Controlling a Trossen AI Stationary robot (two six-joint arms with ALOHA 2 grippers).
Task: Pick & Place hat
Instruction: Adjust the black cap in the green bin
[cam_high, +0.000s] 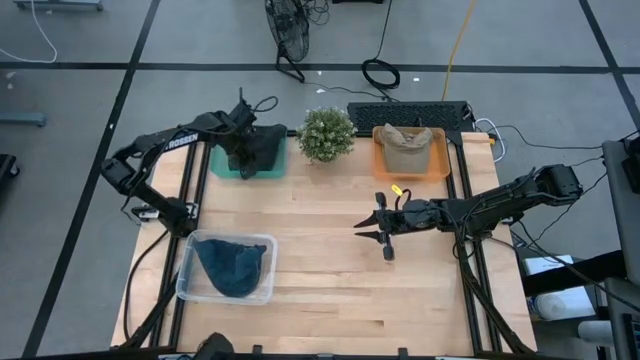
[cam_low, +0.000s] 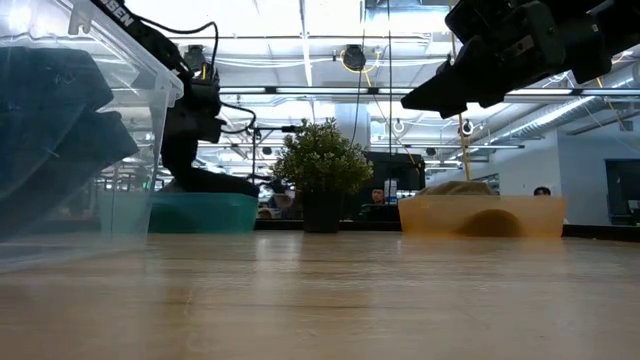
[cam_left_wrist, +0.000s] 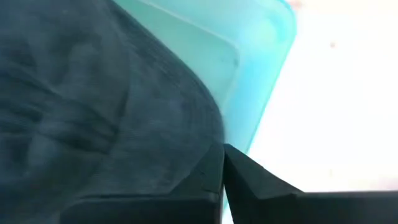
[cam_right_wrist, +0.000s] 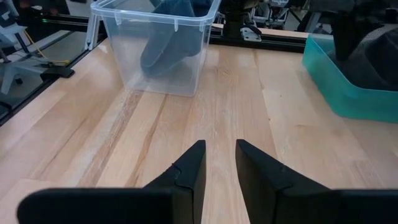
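A dark hat (cam_high: 258, 152) lies in a teal tray (cam_high: 222, 168) at the table's far left. My left gripper (cam_high: 240, 148) is down on it, shut; in the left wrist view the hat (cam_left_wrist: 93, 106) fills the space beside my gripper (cam_left_wrist: 222, 163). A tan hat (cam_high: 406, 146) sits in an orange tray (cam_high: 438, 166) at the far right. A blue hat (cam_high: 232, 268) lies in a clear bin (cam_high: 262, 244) near the left. My right gripper (cam_high: 374, 226) hovers open above the table's middle, touching nothing. My left gripper comes down into the teal tray from above and is shut at the dark hat's edge (cam_left_wrist: 208, 134), next to the tray wall (cam_left_wrist: 261, 87). The fingertips (cam_left_wrist: 214, 165) hide the place of contact, so how many layers they hold cannot be told. The hat rests in the tray.
A potted plant (cam_high: 326, 133) stands between the two trays at the far edge. A black keyboard (cam_high: 405, 110) and cables lie behind the orange tray. Bare wood (cam_right_wrist: 186, 118) stretches between my right gripper (cam_right_wrist: 220, 163) and the clear bin (cam_right_wrist: 155, 46).
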